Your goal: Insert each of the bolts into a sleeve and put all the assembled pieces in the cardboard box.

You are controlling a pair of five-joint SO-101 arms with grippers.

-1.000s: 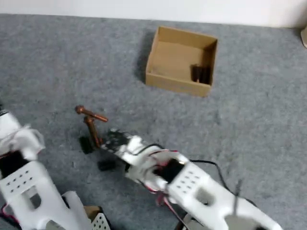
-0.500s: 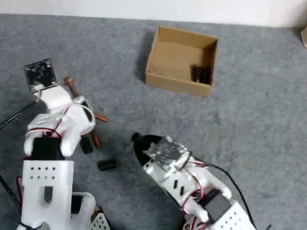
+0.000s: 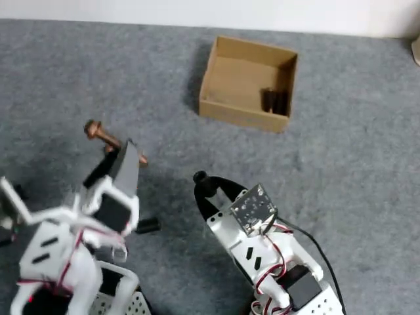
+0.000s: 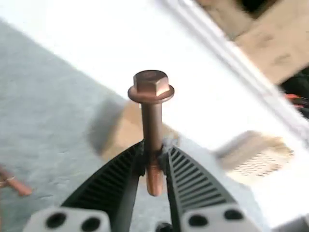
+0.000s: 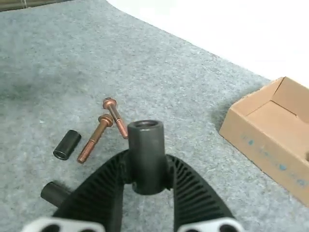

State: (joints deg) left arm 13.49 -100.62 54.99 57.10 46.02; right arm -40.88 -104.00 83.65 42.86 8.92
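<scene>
My left gripper (image 4: pixel 153 155) is shut on the shank of a copper bolt (image 4: pixel 152 121), head pointing away from it. In the high view that bolt (image 3: pixel 96 130) sticks out of the left gripper (image 3: pixel 113 152) above the carpet. My right gripper (image 5: pixel 146 166) is shut on a black sleeve (image 5: pixel 146 150), bore end outward; from above the sleeve (image 3: pixel 199 177) shows at the right gripper (image 3: pixel 204 188). Two more bolts (image 5: pixel 115 116) (image 5: pixel 95 137) and two loose sleeves (image 5: pixel 66 144) (image 5: pixel 54 192) lie on the carpet. The cardboard box (image 3: pixel 226 108) stands at the back with dark pieces (image 3: pixel 275 100) inside.
Grey carpet covers the table. One loose sleeve (image 3: pixel 148 226) lies between the two arms, and a bolt tip (image 3: pixel 140 159) pokes out behind the left arm. Open carpet separates the grippers from the box (image 5: pixel 270 133). A white wall runs along the far edge.
The left arm has swung back and up, now holding a bolt lifted off the carpet. The right gripper, holding the sleeve, has drawn back from the parts and shifted slightly right.
</scene>
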